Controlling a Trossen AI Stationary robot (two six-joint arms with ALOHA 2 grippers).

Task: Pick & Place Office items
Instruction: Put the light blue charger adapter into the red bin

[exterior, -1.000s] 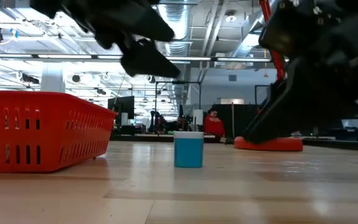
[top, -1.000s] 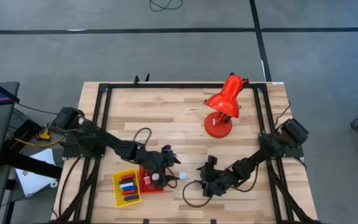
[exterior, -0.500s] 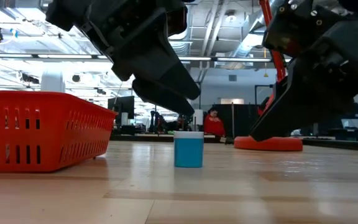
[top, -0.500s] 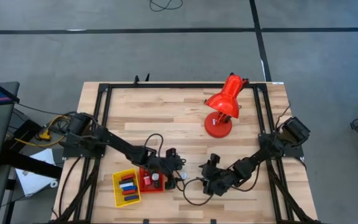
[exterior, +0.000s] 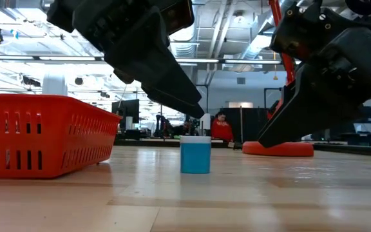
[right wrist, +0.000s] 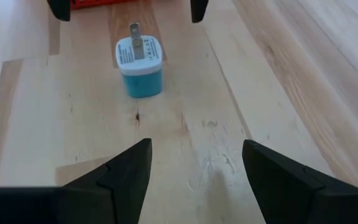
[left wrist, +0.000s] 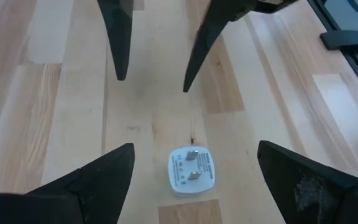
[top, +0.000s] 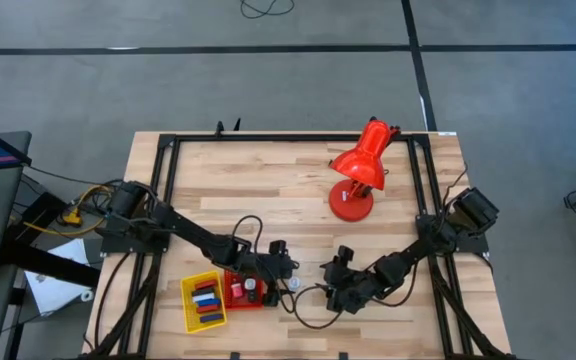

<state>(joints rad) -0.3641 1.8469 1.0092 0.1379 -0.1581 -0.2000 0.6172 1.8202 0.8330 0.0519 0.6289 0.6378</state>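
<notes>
A small blue charger plug [right wrist: 140, 65] with a white, two-pronged top stands upright on the wood near the table's front edge [top: 295, 284]. My left gripper [left wrist: 194, 146] is open and hangs just above it, one finger on each side, tips clear of its top [exterior: 189, 106]. My right gripper [right wrist: 196, 143] is open, a short way to the plug's right [top: 328, 274], pointing at it and touching nothing. Several small blue, red, black and white items lie in the yellow tray [top: 190, 305]. A few more lie in the red tray [top: 236, 300].
The red basket-like tray [exterior: 37, 132] stands just left of the plug, the yellow one beyond it. A large red desk lamp [top: 360, 170] stands at the far right. A black frame [top: 163, 170] borders the table. Bare wood lies between the lamp and the grippers.
My left gripper has come down and toward the table's near right, from over the red tray's edge to just above the plug, still open. The plug has not moved.
</notes>
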